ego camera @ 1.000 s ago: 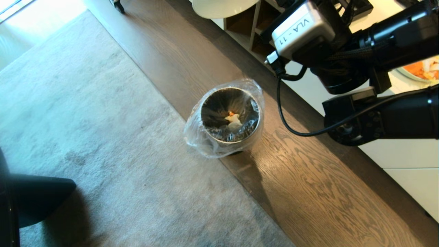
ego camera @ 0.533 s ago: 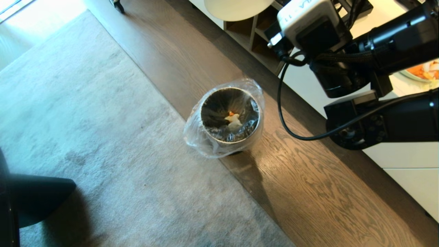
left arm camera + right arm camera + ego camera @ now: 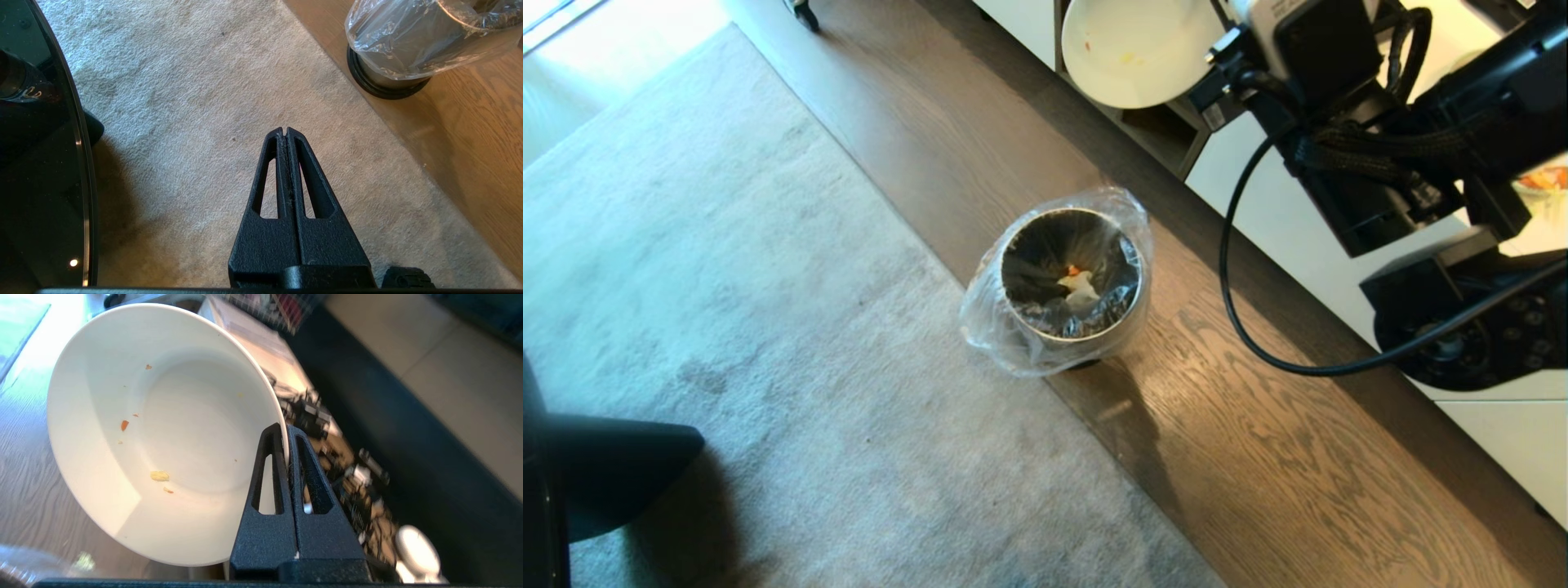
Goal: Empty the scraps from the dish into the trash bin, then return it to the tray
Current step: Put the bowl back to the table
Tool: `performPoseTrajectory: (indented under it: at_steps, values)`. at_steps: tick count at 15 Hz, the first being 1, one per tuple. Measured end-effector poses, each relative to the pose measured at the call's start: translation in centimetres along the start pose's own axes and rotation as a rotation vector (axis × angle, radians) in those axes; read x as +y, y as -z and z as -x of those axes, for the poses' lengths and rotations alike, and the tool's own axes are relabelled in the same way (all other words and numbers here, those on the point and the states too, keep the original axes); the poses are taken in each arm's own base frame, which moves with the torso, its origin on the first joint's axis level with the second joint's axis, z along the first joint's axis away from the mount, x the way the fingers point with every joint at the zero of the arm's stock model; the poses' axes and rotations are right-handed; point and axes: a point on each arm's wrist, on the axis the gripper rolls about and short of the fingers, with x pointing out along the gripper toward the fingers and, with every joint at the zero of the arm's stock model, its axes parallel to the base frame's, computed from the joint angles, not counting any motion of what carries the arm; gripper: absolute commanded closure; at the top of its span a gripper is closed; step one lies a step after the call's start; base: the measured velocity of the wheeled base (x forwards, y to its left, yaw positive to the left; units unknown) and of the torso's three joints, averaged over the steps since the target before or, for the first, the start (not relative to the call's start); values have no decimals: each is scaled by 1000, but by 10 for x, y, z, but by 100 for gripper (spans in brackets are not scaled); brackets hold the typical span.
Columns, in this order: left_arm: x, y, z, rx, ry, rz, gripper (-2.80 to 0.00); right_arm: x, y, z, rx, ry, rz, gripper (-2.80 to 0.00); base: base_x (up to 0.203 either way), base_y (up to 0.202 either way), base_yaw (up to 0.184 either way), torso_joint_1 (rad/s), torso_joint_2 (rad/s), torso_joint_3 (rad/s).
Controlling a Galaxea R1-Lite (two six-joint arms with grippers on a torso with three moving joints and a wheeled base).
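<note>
- The right claw (image 3: 287, 430) is clamped on the rim of the white bowl (image 3: 163, 433), its two fingers pinched together over the thin wall, one inside and one outside.
- The bowl hangs tilted off that single pinch, its open face turned sideways; only a few crumbs (image 3: 159, 476) of yellow and orange cling to its inner wall just beyond the claw.
- The judgement: the tipping step looks finished, and the step in hand is carrying the bowl back to the tray, which shows in none of the views.
- To do it well, the wrist should level the bowl early, so the weight sits over the claw instead of levering against a narrow grip on a glossy rim.
- The grip should stay as tight as it is now; any loosening before the bowl rests on a surface risks a slide.
- Below and well apart from the claw stands the steel trash bin (image 3: 1072, 278) with its clear liner, the dumped scraps (image 3: 1079, 283) lying at its bottom.
- Beyond the claw, the white cabinet (image 3: 1282, 229) with its open shelf is close to the bowl's path, so the swing should clear that edge.
- The left claw (image 3: 286, 131) is parked with fingers together, over the carpet (image 3: 196, 102), far from the work.
</note>
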Motion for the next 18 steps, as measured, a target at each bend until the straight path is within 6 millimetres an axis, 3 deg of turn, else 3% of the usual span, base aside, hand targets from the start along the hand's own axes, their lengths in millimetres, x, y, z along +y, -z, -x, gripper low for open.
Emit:
performPoseTrajectory:
  at_steps: [5,9,18]
  values:
    - [0,0,0,0,0,0,0,-18,-4,26,215,49,-57,0,0,0,0,0,0,0]
    - [0,0,0,0,0,0,0,-32,-11,47,276,20,-55,0,0,0,0,0,0,0]
    - [0,0,0,0,0,0,0,-38,-9,132,464,-53,-56,0,0,0,0,0,0,0]
